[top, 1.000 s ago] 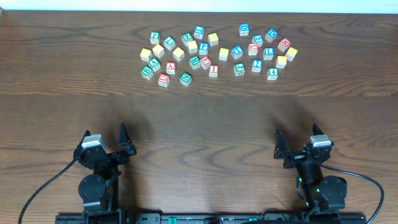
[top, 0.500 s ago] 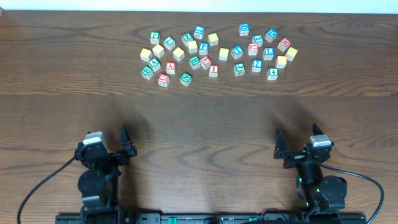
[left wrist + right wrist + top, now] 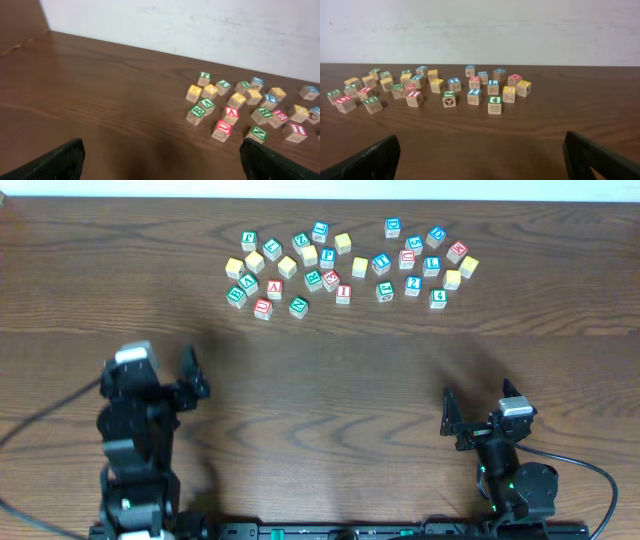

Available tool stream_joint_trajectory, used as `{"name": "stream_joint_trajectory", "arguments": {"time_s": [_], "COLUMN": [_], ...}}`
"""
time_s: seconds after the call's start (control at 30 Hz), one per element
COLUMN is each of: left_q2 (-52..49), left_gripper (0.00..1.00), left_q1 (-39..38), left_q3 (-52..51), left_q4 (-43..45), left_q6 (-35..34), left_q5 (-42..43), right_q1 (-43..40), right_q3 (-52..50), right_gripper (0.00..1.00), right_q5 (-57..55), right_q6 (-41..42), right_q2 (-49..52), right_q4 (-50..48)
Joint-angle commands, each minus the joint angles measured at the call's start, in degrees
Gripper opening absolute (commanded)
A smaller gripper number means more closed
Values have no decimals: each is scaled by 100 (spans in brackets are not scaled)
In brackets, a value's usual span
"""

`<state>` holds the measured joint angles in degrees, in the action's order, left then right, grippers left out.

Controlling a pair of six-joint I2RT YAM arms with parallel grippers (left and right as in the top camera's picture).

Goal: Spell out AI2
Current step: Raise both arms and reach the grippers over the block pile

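— What's nearest us?

— A dark wooden table (image 3: 330,380), its grain running side to side. The near half is bare plank under both arms.

— And the grippers?

— The left gripper (image 3: 160,147) has its fingers (image 3: 55,162) spread wide, gripping nothing, with only tabletop between them. The right gripper (image 3: 481,142) is just as wide apart and also empty, touching nothing.

— Where are the letters?

— Well beyond both arms, in a scatter of small blocks (image 3: 300,255) toward the far edge. The block with the red A (image 3: 274,290) sits in the near row of the left bunch. The block with the red I (image 3: 343,293) is off to its right, at the near edge of that bunch. The block with the blue 2 (image 3: 413,284) lies in the right bunch. All three are apart from one another.

— Behind them?

— A plain pale wall (image 3: 480,30).
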<state>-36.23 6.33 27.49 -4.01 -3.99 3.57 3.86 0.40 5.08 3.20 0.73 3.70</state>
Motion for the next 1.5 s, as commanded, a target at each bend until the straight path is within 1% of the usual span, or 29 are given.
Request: {"name": "stream_joint_trajectory", "arguments": {"time_s": [0.0,0.07,0.17,0.4,0.87,1.0,1.17,1.37,1.47], "left_q2": [-737,-1246,-1751,-2369,-2463,-2518,-2533,-2535,-2535], "left_gripper": [98,98,98,98,98,98,98,97,97], "left_q1": [24,24,24,24,24,24,24,24,24], "left_q3": [684,1082,1484,2024,2118,2118,2118,2120,2120], "left_q4": [17,-7,-70,-197,-299,-299,-278,-278,-280], "left_q6": [186,184,184,184,184,184,184,184,184], "left_q5": [402,511,654,953,953,949,949,949,949], "right_q1": [-22,-22,-24,-24,-24,-24,-24,-57,-57], "right_q3": [-9,-9,-9,-9,-9,-7,-2,234,737], "right_gripper": [99,99,99,99,99,99,99,99,99], "right_q5": [-61,-61,-61,-66,-129,-422,-455,-457,-455], "right_q6": [13,13,13,11,11,11,11,11,11], "right_q2": [-35,-35,-35,-35,-35,-35,-7,498,1139], "right_q4": [28,28,26,22,17,-201,-656,-1137,-1167]}}
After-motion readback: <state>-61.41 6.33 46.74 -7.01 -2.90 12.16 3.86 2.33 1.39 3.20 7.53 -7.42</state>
